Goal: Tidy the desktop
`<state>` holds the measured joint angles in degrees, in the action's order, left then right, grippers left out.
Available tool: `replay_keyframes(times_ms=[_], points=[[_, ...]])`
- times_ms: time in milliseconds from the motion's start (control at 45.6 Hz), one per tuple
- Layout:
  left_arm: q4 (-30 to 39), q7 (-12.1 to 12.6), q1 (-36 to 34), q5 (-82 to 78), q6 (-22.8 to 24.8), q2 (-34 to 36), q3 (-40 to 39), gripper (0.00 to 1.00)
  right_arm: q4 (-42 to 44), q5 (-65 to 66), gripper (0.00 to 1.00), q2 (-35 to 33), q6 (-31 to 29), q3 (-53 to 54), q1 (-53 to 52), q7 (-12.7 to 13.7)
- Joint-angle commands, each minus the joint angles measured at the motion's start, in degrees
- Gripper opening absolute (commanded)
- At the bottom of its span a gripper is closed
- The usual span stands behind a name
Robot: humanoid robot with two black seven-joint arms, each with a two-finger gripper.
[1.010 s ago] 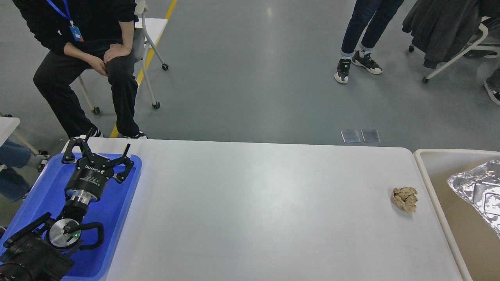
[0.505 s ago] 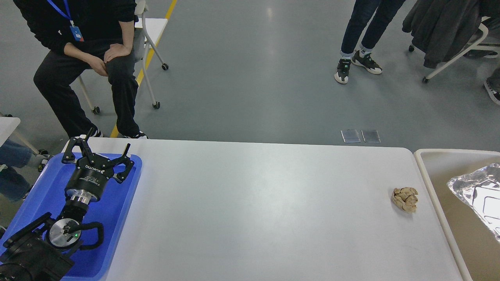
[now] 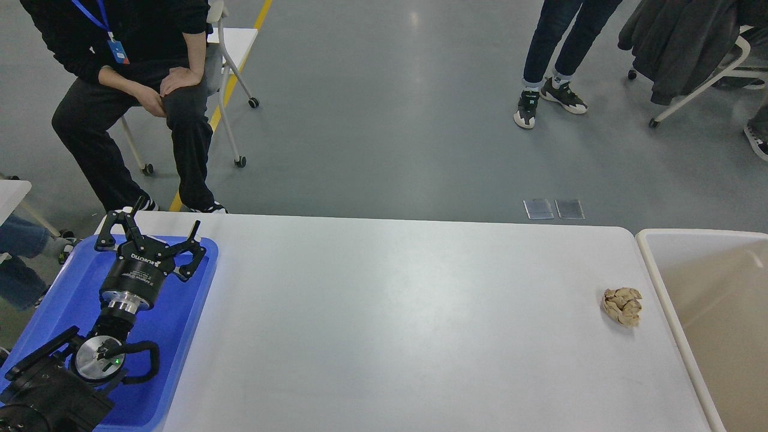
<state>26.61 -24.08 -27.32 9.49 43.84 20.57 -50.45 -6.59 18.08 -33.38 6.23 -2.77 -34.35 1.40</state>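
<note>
One white desktop point(image 3: 390, 324) is filling the middle of the head view, running from the left side to the right. One crumpled brown paper ball point(image 3: 622, 306) is lying on it near its right edge, well apart from everything else on the surface. One blue tray point(image 3: 180, 336) is sitting at the desktop's left end, and one cream-rimmed beige bin point(image 3: 651, 264) is standing just beside the right end.

One arm is showing, the robot's left, coming in from the lower left corner. Its left gripper point(image 3: 157, 235) is hovering over the far part of the tray with its two fingers spread apart and gripping nothing. The right gripper is staying out of view.

Beyond the desktop, one person in black point(image 3: 132, 72) is sitting on a wheeled chair at the upper left, and one pair of legs point(image 3: 558, 54) is standing at the upper right.
</note>
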Motion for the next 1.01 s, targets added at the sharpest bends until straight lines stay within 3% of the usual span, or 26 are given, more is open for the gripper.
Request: replay_keyframes(times_ms=[0,198,351,571,790,988], points=[[-0.1,0.0,0.0,0.0,0.0,0.0,0.0,0.99,-1.0,0.0,1.0,-1.4,-0.9,0.3,-2.3,0.1],[0.0,0.0,0.0,0.0,0.0,0.0,0.0,0.99,-7.1,1.0,1.0,-7.0,-2.3,-0.5,-5.8,0.3],[0.0,0.0,0.0,0.0,-0.1,0.0,0.0,0.99,-12.6,1.3,1.0,-11.3,-7.5,-3.9,-9.7,0.3],[0.0,0.0,0.0,0.0,-0.1,0.0,0.0,0.99,-32.2,1.3,1.0,-21.6,-8.5,-18.7,-22.9,2.0],[0.0,0.0,0.0,0.0,-0.1,0.0,0.0,0.99,-44.0,0.4,1.0,-21.1,-9.3,-40.7,-42.3,2.6],[0.0,0.0,-0.1,0.0,-0.1,0.0,0.1,0.99,-45.2,0.3,1.0,-18.0,-10.6,-43.1,-47.8,2.6]])
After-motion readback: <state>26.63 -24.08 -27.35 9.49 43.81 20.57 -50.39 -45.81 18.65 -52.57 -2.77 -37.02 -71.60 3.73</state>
